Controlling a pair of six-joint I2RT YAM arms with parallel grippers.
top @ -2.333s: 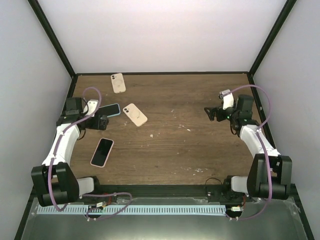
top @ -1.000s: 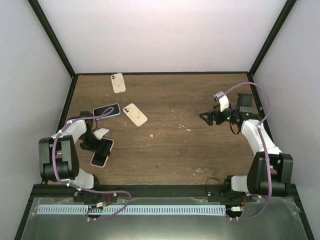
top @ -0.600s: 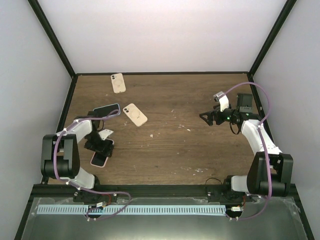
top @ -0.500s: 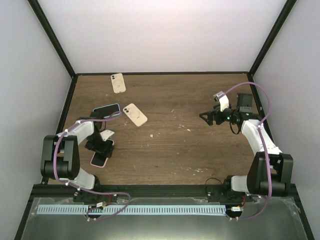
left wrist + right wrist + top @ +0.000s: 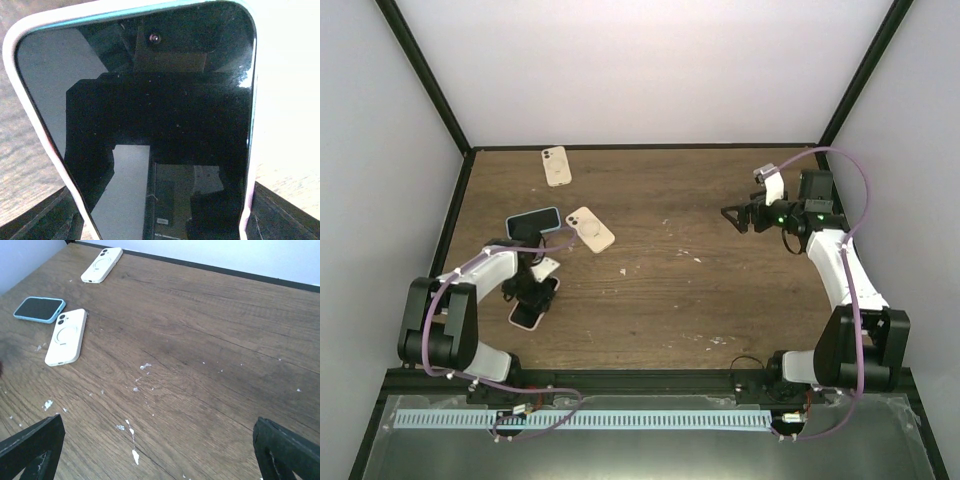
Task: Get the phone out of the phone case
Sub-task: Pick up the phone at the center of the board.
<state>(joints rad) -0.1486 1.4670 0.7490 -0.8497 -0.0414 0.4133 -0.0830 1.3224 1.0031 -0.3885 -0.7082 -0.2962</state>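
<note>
A black-screened phone in a pink case [image 5: 531, 307] lies face up on the wooden table at the near left. It fills the left wrist view [image 5: 150, 115]. My left gripper [image 5: 535, 287] sits low over the phone's far end, one finger [image 5: 47, 220] on each long side of the case [image 5: 30, 105], shut on it. My right gripper [image 5: 734, 217] hangs open and empty above the table's right side. Its fingers [image 5: 30, 445] stand wide apart over bare wood.
A phone in a blue case [image 5: 533, 222] lies face up just behind the left gripper, also seen in the right wrist view [image 5: 39, 309]. Two cream-cased phones lie face down: one [image 5: 590, 229] beside it, one [image 5: 556, 166] near the back edge. White crumbs [image 5: 131, 455] dot the middle.
My left gripper came down from beside the blue-cased phone onto the pink-cased phone, closed on it, and dragged it slightly right, turning it. My right gripper rose a little toward the back.
</note>
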